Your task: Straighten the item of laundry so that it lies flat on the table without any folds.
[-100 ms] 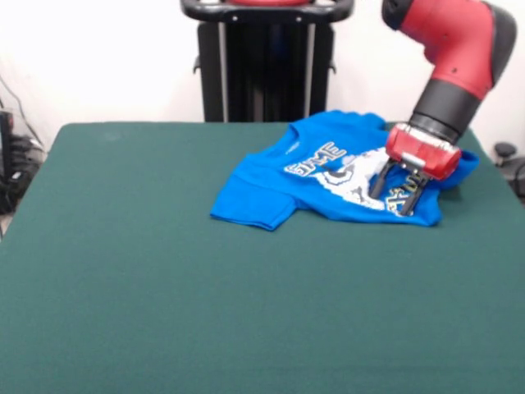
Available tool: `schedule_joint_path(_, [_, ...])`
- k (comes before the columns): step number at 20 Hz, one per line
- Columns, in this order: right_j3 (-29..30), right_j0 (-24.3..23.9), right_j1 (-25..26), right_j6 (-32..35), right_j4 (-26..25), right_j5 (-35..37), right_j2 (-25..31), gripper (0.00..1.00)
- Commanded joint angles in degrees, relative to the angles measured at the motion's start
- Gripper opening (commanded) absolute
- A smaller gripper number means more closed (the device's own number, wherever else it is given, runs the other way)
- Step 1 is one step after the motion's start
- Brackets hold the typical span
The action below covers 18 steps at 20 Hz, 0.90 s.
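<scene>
Tool [399, 192] over the shirt's right end

I had its fingers spread, holding nothing, above the crumpled T-shirt [328, 176] (far right of the surface [164, 271]); the cloth ran leftward from there.

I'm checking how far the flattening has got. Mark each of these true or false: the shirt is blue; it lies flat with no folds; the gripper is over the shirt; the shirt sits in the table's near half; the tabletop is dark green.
1. The T-shirt is blue. True.
2. It lies flat with no folds. False: it is rumpled, with the lettering creased.
3. The gripper is over the shirt. True: its open fingers point down at the printed front.
4. The shirt sits in the table's near half. False: it lies toward the far edge.
5. The table top is dark green. True.
</scene>
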Motion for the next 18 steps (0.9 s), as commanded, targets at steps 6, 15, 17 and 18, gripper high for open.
schedule_joint_path(6, [-3.5, -6.1, 0.6, 8.3, -4.5, -5.1, 7.4, 1.0])
schedule_joint_path(15, [-2.5, -6.9, -6.6, 7.7, -6.1, 1.8, 9.0, 1.0])
schedule_joint_path(17, [-3.4, -6.0, -6.4, 7.6, -4.2, 3.0, 8.5, 1.0])
schedule_joint_path(18, [-3.9, -5.6, -6.0, 7.6, -3.0, 3.4, 8.1, 1.0])
